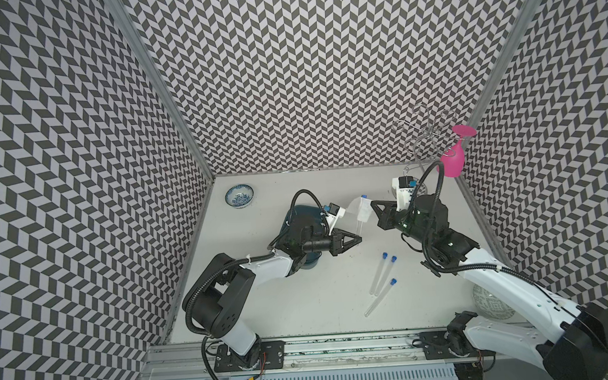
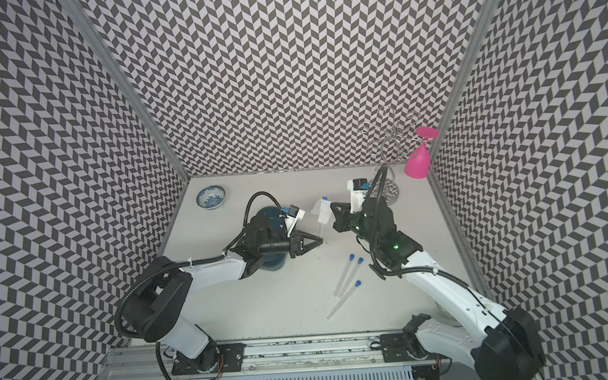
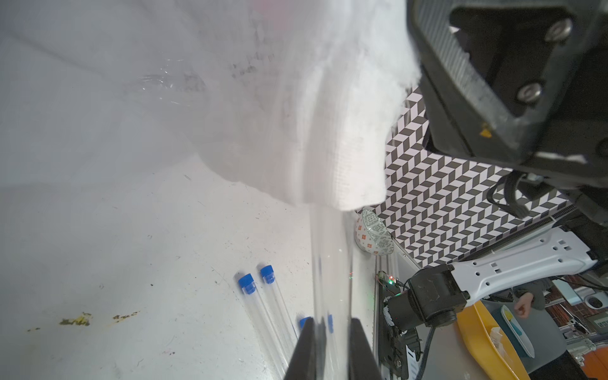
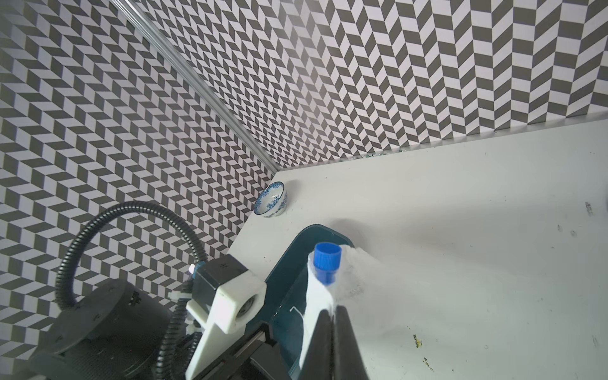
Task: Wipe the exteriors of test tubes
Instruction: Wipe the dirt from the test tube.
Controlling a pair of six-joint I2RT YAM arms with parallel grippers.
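Observation:
One clear test tube (image 1: 360, 220) with a blue cap (image 4: 325, 261) is held off the table, between the two arms. My left gripper (image 1: 360, 239) is shut on its rounded lower end; in the left wrist view the tube (image 3: 330, 263) runs out from between the fingers (image 3: 306, 348). A white wipe (image 1: 361, 209) is folded round the tube just below the cap, and my right gripper (image 4: 330, 309) is shut on that wipe (image 4: 317, 296). Both top views show the same grip (image 2: 321, 241). Three more capped test tubes (image 1: 380, 276) lie on the table, front right of centre.
A dark teal tray (image 1: 305, 212) sits under my left wrist. A blue-and-white bowl (image 1: 239, 196) stands at the back left. A wire rack with a pink glass (image 1: 452, 156) stands at the back right, and a patterned bowl (image 1: 490, 300) at the front right.

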